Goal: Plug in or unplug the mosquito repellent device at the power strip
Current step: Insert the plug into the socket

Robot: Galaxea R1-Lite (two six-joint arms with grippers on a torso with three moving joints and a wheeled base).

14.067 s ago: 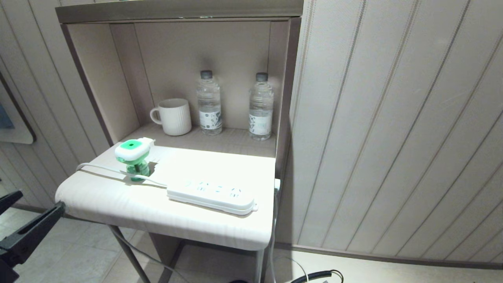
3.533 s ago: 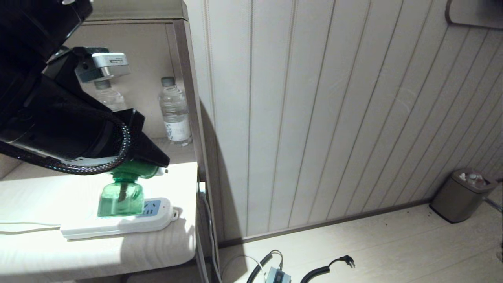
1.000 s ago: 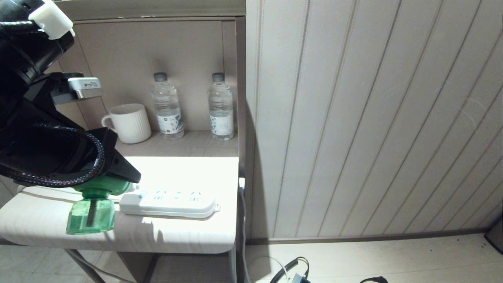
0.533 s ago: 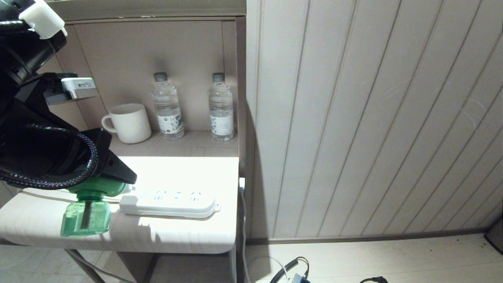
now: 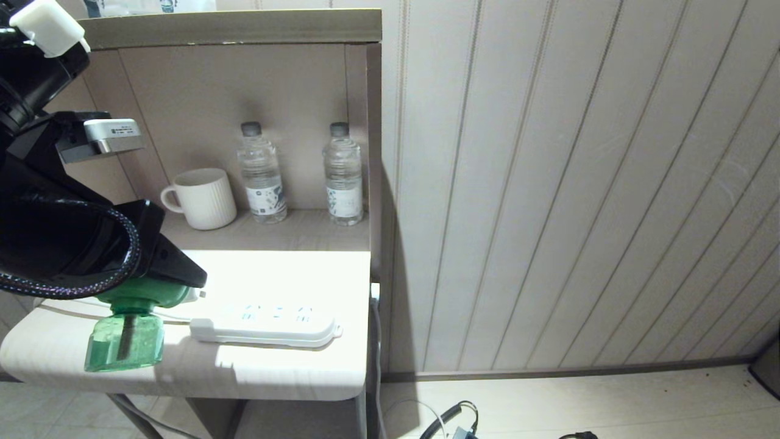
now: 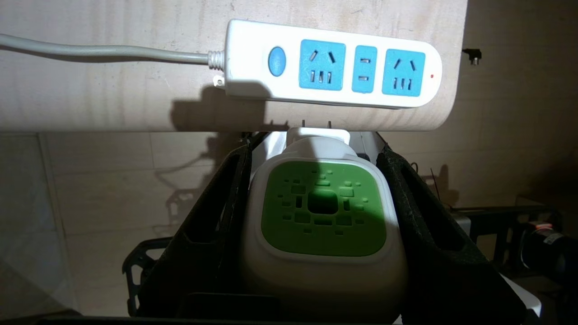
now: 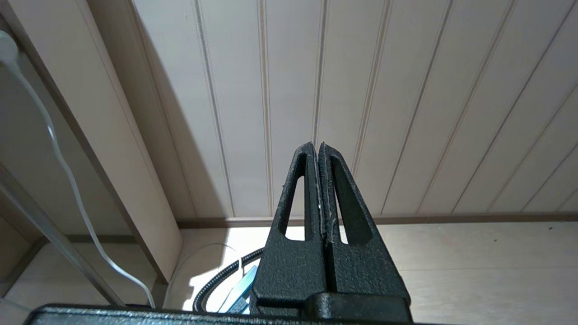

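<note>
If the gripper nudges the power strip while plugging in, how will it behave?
The power strip probably slides: it looks like light plastic lying loose on the smooth shelf. Flat and long, it seems unlikely to tip. Its cord may make it pivot.

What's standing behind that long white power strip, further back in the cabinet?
Behind the flat white power strip stand a ribbed white mug and two clear plastic water bottles in the beige alcove. The black left arm covers the shelf's left side, so anything there is hidden.
</note>
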